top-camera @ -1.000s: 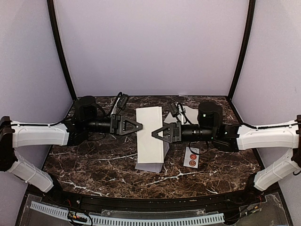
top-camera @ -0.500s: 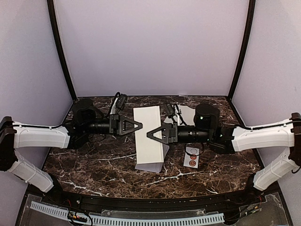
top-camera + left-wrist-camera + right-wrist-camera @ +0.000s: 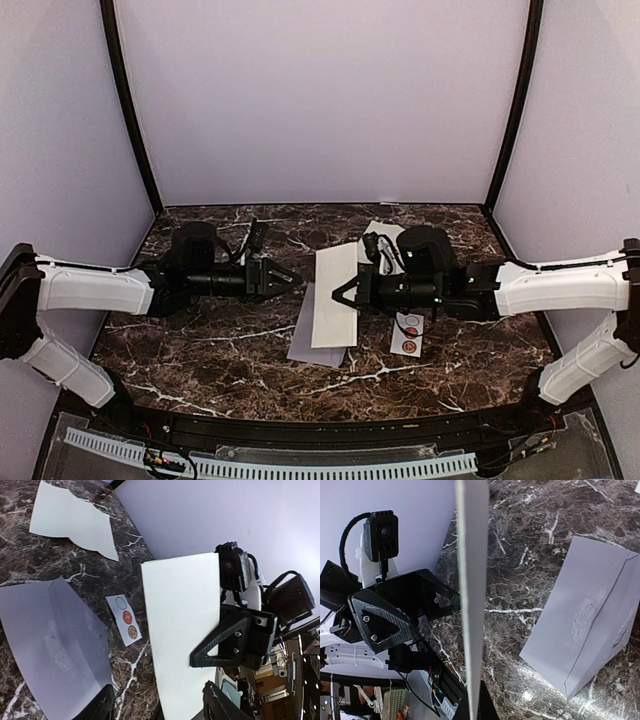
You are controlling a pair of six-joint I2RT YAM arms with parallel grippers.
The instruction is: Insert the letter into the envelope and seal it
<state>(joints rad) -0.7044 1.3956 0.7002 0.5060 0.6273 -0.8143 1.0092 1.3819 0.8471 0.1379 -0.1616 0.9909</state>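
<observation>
The envelope (image 3: 303, 340) lies flat on the counter (image 3: 200, 340), its flap folded out open. The letter (image 3: 335, 320) is not in it yet. It hangs above the envelope's right half, tilted on edge, and the right fingers (image 3: 340, 292) are pressed together on its right-hand edge. The left fingers (image 3: 292, 274) stand spread and empty just left of the letter, above the envelope's far left corner.

The letter looks like a light folded sheet, stiff enough to hold its shape from one pinch, though it would likely bow or slide if pushed hard. A grip near the middle of a long edge seems best, leaving the leading end free to enter the pocket. The envelope is thin and slick, so it probably needs pinning down at the flap.

There is one letter and one envelope. One sticker strip (image 3: 405, 335) with two round seals lies right of the envelope, and one loose white sheet (image 3: 385, 235) lies beyond it.
</observation>
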